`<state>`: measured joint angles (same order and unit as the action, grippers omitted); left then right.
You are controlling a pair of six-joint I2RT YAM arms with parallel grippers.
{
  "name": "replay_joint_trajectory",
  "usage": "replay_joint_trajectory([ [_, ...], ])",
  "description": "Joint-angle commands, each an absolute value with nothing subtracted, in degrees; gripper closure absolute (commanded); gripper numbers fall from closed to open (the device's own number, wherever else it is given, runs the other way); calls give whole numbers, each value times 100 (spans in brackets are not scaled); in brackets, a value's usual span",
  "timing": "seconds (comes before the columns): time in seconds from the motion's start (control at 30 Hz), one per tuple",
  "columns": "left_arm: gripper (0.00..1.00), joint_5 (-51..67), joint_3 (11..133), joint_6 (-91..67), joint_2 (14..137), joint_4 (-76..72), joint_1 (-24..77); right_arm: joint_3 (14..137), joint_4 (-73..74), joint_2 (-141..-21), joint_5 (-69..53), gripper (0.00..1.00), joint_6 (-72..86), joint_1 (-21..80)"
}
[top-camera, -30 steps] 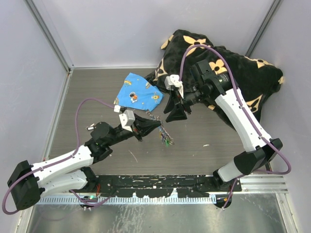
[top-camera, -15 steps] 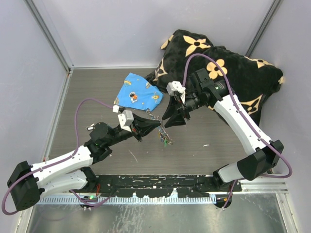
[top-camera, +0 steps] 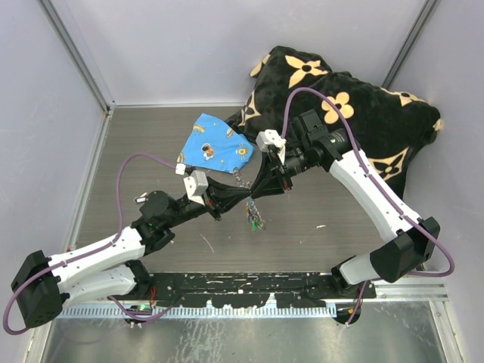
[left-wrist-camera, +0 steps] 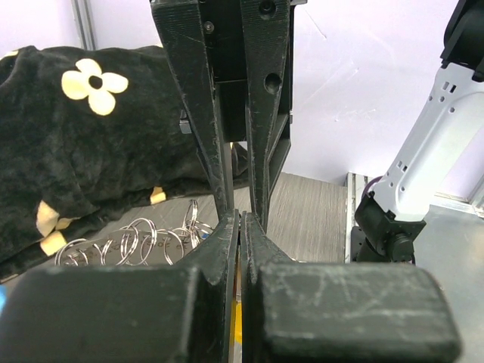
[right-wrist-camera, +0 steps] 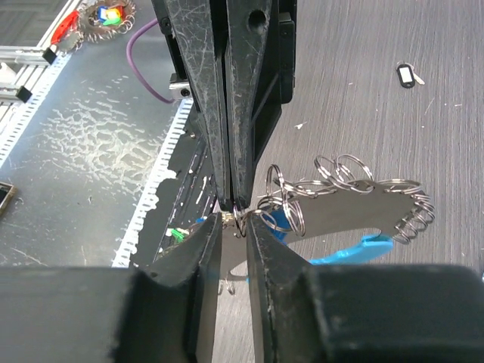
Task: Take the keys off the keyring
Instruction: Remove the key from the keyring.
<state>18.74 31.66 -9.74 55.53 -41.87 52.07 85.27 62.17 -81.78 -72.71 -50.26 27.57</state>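
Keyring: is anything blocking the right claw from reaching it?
Nothing visible does. The tips of the right claw flank one small ring of the keyring, right beside the left claw, which pinches the keyring.

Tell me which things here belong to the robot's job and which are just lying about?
In the job: keyring of linked silver metal rings with a light-blue curved piece; tiny coloured-headed keys on it.
Lying about: blue printed cloth; black plush blanket with cream flowers; small dark tag with white label.
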Motion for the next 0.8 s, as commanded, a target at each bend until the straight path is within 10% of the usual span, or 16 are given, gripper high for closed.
replay_joint_trajectory([
  [0.0, 100, 1818, 3307, -1011, 5484, -4948, 5207, 8548, 5983, -7980, -7397, 79, -4920, 2868],
  [0.27, 99, 1572, 3197, -927, 5321, -4667, 5204, 8865, 6139, -7990, -6606, 99, -4791, 2958],
  [0.47, 55, 1518, 3164, -300, 4521, -3111, 5203, 9613, 7062, -8238, -4398, 99, -5135, 3759],
  [0.77, 48, 1553, 2502, -40, 4198, -3108, 5209, 10368, 8035, -8862, -998, 99, -5205, 4686],
])
